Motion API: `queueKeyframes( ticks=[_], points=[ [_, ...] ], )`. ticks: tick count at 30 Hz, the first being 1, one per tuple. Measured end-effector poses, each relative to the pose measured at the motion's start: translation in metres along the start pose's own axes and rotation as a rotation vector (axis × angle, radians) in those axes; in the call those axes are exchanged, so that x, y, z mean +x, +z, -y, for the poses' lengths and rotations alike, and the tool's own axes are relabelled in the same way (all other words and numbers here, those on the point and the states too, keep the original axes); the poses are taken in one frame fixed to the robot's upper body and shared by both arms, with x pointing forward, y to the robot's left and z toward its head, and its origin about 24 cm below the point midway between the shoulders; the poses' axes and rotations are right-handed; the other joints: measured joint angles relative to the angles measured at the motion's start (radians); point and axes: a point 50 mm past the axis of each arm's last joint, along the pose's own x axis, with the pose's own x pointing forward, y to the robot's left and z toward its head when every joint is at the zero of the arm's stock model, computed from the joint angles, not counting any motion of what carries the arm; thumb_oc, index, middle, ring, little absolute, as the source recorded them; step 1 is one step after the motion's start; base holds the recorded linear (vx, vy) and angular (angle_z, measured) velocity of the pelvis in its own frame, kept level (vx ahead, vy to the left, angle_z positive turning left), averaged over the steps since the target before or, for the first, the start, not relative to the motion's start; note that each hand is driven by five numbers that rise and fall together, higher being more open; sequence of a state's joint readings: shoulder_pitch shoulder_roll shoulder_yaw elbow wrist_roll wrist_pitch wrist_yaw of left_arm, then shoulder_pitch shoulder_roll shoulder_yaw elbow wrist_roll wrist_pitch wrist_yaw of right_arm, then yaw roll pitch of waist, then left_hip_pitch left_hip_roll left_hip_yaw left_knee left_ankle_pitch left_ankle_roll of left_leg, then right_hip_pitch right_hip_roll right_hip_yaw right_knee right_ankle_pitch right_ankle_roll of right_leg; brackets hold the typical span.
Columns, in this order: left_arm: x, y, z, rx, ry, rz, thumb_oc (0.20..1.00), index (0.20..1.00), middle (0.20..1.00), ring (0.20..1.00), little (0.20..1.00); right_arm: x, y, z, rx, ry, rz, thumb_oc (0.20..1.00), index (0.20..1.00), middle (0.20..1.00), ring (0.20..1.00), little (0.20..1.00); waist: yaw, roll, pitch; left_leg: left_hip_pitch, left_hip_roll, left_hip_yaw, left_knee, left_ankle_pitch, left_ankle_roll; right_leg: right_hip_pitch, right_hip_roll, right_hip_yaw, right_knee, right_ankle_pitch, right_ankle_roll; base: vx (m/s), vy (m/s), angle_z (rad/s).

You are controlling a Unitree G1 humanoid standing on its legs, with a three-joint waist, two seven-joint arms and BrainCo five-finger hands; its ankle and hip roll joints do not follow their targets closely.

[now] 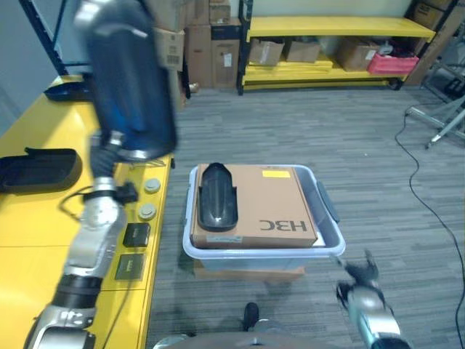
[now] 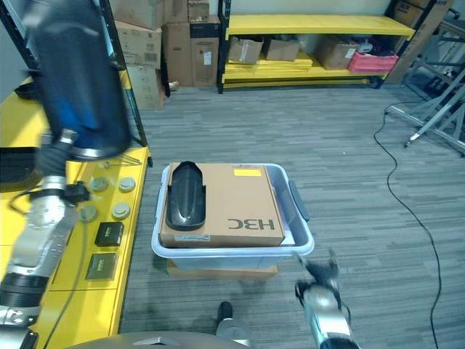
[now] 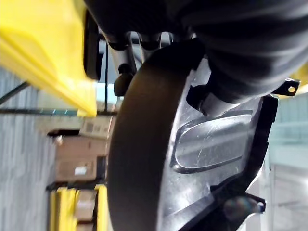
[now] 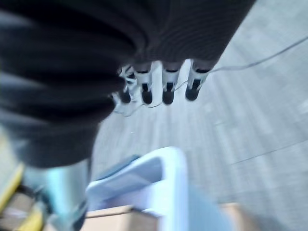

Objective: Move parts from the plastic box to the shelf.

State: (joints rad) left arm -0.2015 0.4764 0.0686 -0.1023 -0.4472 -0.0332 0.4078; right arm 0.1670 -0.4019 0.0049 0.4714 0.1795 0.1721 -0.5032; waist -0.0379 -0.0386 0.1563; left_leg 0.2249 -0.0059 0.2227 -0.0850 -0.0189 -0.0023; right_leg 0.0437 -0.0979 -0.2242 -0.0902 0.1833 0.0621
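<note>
Left hand (image 3: 226, 72): a dark curved part (image 1: 131, 80) is being gripped and held up over the yellow shelf (image 1: 43, 233).
Plastic box (image 1: 328, 240): 1 black part (image 1: 216, 198) is lying on a cardboard box (image 1: 269, 207) inside it — on the floor.
Right hand (image 4: 163, 86): is being held low beside the box, fingers straight, nothing held.

My left hand (image 3: 159, 38) is raised high on the left, fingers apparently curled over a dark part. My right hand (image 4: 159, 84) hangs low at near right, fingers straight.
</note>
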Motion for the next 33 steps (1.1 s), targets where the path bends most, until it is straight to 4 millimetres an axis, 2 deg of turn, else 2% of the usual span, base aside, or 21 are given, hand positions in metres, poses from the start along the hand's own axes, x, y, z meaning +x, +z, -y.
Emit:
queueKeyframes(
  ticks=[1,3,8,10,13,15,16,18,20,21,22,24,25,26,28,29,32,33],
  points=[
    [-0.002,0.001,-0.007,0.003,0.019,0.013,0.200,0.200,0.200,0.200,0.200,0.000,-0.014,0.001,-0.036,-0.018,-0.039,1.000,1.000,1.000,1.000,1.000,0.002,0.000,0.000,0.000,0.000,0.000,0.000,0.000,0.000,0.000,0.000,-0.001,0.000,0.000,0.000,-0.04,0.024,0.00],
    [-0.005,-0.001,-0.012,0.031,0.023,0.012,0.200,0.200,0.200,0.200,0.200,-0.001,-0.028,0.003,-0.086,-0.026,-0.081,1.000,1.000,1.000,1.000,1.000,0.009,0.002,0.002,-0.004,-0.001,-0.002,0.000,0.000,0.000,-0.001,-0.002,-0.004,-0.001,-0.001,0.001,-0.06,0.019,0.05],
    [-0.028,-0.008,-0.030,0.083,0.025,-0.030,0.200,0.200,0.200,0.200,0.200,-0.009,-0.050,0.002,-0.150,0.005,-0.139,1.000,1.000,1.000,1.000,1.000,0.041,0.008,0.019,-0.017,0.001,-0.024,0.000,0.001,-0.002,-0.007,-0.002,-0.013,-0.001,-0.004,-0.001,-0.05,0.026,0.09],
    [-0.040,-0.008,-0.041,0.140,0.051,-0.029,0.200,0.200,0.200,0.200,0.200,-0.023,-0.068,-0.012,-0.160,0.103,-0.215,1.000,1.000,1.000,1.000,1.000,0.071,0.010,0.023,-0.021,0.003,-0.040,0.000,0.001,-0.003,-0.005,-0.003,-0.029,-0.001,-0.008,-0.001,-0.03,0.020,0.18],
    [-0.043,-0.007,-0.045,0.153,0.089,-0.019,0.200,0.200,0.200,0.200,0.200,-0.039,-0.088,-0.037,-0.199,0.219,-0.290,1.000,1.000,1.000,1.000,1.000,0.111,0.012,0.026,-0.035,0.002,-0.070,0.000,0.005,-0.004,-0.005,-0.007,-0.047,0.003,-0.011,0.001,-0.03,-0.004,0.29],
    [-0.045,-0.007,-0.047,0.149,0.131,-0.003,0.200,0.200,0.200,0.200,0.200,-0.054,-0.099,-0.058,-0.278,0.329,-0.308,1.000,1.000,1.000,1.000,1.000,0.136,0.019,0.031,-0.052,-0.002,-0.127,0.000,0.015,0.000,0.005,-0.011,-0.074,0.008,-0.014,0.004,-0.03,-0.040,0.68],
    [-0.045,-0.007,-0.045,0.147,0.140,0.008,0.200,0.200,0.200,0.200,0.200,-0.059,-0.102,-0.063,-0.289,0.357,-0.304,1.000,1.000,1.000,1.000,1.000,0.133,0.026,0.037,-0.059,-0.005,-0.168,0.000,0.022,0.003,0.014,-0.008,-0.071,0.017,-0.025,0.012,0.00,-0.047,1.03],
    [-0.044,-0.006,-0.042,0.138,0.131,0.032,0.200,0.200,0.200,0.200,0.200,-0.060,-0.103,-0.063,-0.288,0.360,-0.294,1.000,1.000,1.000,1.000,1.000,0.105,0.030,0.039,-0.078,-0.011,-0.256,0.000,0.036,0.008,0.043,-0.005,-0.020,0.026,-0.061,0.016,-0.01,-0.060,1.43],
    [-0.043,0.003,-0.037,0.129,0.106,0.103,0.200,0.200,0.200,0.200,0.200,-0.060,-0.103,-0.063,-0.323,0.386,-0.274,1.000,1.000,1.000,1.000,1.000,0.129,0.031,0.048,-0.102,-0.023,-0.367,0.005,0.066,0.000,0.087,-0.011,0.033,0.016,-0.095,0.039,-0.06,-0.099,1.65],
    [-0.043,0.007,-0.037,0.124,0.105,0.128,0.200,0.200,0.200,0.200,0.200,-0.060,-0.103,-0.063,-0.343,0.404,-0.266,1.000,1.000,1.000,1.000,1.000,0.140,0.026,0.051,-0.104,-0.022,-0.386,0.006,0.069,-0.005,0.094,-0.011,0.020,0.007,-0.096,0.038,-0.09,-0.114,1.37],
    [-0.046,0.018,-0.038,0.116,0.110,0.180,0.200,0.200,0.200,0.200,0.200,-0.052,-0.093,-0.064,-0.367,0.420,-0.226,1.000,1.000,1.000,1.000,1.000,0.191,0.044,0.063,-0.121,-0.020,-0.425,0.006,0.084,-0.018,0.104,-0.002,-0.022,0.008,-0.104,0.041,-0.08,-0.079,0.98],
    [-0.048,0.031,-0.031,0.092,0.057,0.241,0.200,0.200,0.200,0.200,0.200,-0.051,-0.094,-0.066,-0.410,0.449,-0.226,1.000,1.000,1.000,1.000,1.000,0.210,0.052,0.073,-0.140,-0.017,-0.481,0.000,0.101,-0.032,0.120,0.001,-0.088,0.007,-0.114,0.036,-0.05,-0.033,1.00],
    [-0.049,0.037,-0.028,0.083,0.034,0.270,0.200,0.200,0.200,0.200,0.200,-0.048,-0.092,-0.066,-0.420,0.453,-0.225,1.000,1.000,1.000,1.000,1.000,0.228,0.057,0.080,-0.144,-0.011,-0.481,0.000,0.099,-0.036,0.124,-0.001,-0.102,0.007,-0.116,0.033,-0.06,-0.016,0.84],
    [-0.051,0.043,-0.025,0.073,-0.001,0.302,0.200,0.200,0.200,0.200,0.200,-0.047,-0.094,-0.064,-0.432,0.446,-0.240,1.000,1.000,1.000,1.000,1.000,0.239,0.063,0.082,-0.156,0.004,-0.421,0.000,0.085,-0.031,0.137,0.000,-0.139,0.008,-0.120,0.031,0.00,-0.011,0.93],
    [-0.050,0.049,-0.015,0.059,-0.081,0.332,0.200,0.200,0.200,0.200,0.200,-0.048,-0.101,-0.061,-0.437,0.440,-0.267,1.000,1.000,1.000,1.000,1.000,0.222,0.054,0.086,-0.179,0.040,-0.248,-0.001,0.044,0.009,0.166,-0.012,-0.238,0.009,-0.129,0.031,0.02,0.028,1.66],
    [-0.052,0.054,-0.002,0.043,-0.188,0.362,0.200,0.200,0.200,0.200,0.200,-0.050,-0.110,-0.058,-0.433,0.428,-0.311,1.000,1.000,1.000,1.000,1.000,0.190,0.030,0.089,-0.210,0.065,-0.057,0.016,0.023,-0.001,0.172,-0.043,-0.331,0.008,-0.164,0.026,-0.05,0.093,1.97],
    [-0.058,0.055,0.013,0.017,-0.296,0.372,0.200,0.200,0.200,0.200,0.200,-0.047,-0.117,-0.049,-0.471,0.409,-0.340,1.000,1.000,1.000,1.000,1.000,0.185,0.052,0.102,-0.238,0.095,0.098,0.034,0.051,0.019,0.195,-0.039,-0.384,0.020,-0.176,0.038,-0.03,0.085,1.38],
    [-0.060,0.053,0.019,0.010,-0.338,0.359,0.200,0.200,0.200,0.200,0.200,-0.045,-0.118,-0.047,-0.499,0.405,-0.346,1.000,1.000,1.000,1.000,1.000,0.166,0.064,0.098,-0.241,0.096,0.148,0.030,0.093,0.019,0.202,-0.045,-0.379,0.044,-0.201,0.052,0.05,0.113,1.23]
  ],
)
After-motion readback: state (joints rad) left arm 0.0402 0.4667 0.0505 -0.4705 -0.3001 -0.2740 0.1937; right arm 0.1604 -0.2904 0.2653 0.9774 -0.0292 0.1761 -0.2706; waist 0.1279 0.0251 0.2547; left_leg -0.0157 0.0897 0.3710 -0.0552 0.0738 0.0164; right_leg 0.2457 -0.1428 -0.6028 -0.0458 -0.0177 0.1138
